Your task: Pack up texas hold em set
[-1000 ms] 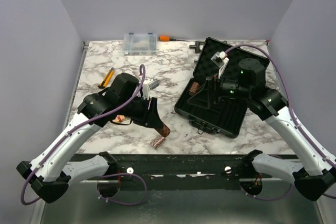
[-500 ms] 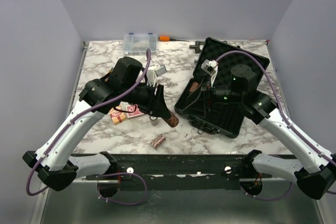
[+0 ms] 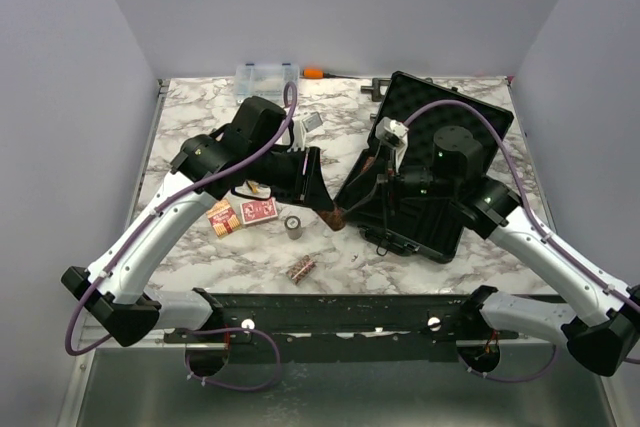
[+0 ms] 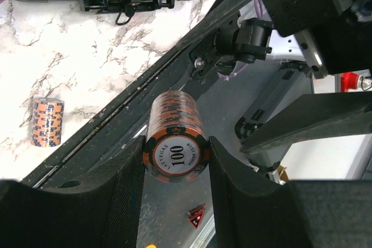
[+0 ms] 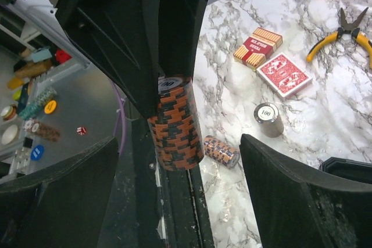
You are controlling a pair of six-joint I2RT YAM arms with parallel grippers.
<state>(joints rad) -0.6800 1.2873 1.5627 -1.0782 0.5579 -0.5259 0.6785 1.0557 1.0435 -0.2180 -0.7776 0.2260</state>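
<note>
Roll of brown-red chips (image 4: pixel 176 143), face marked 100, pinched between my left gripper's (image 4: pixel 176 166) fingers beside the case's (image 3: pixel 420 232) left edge; top view hides the marking. My right gripper (image 5: pixel 178 143) is spread wide; case interior largely occluded.
</note>
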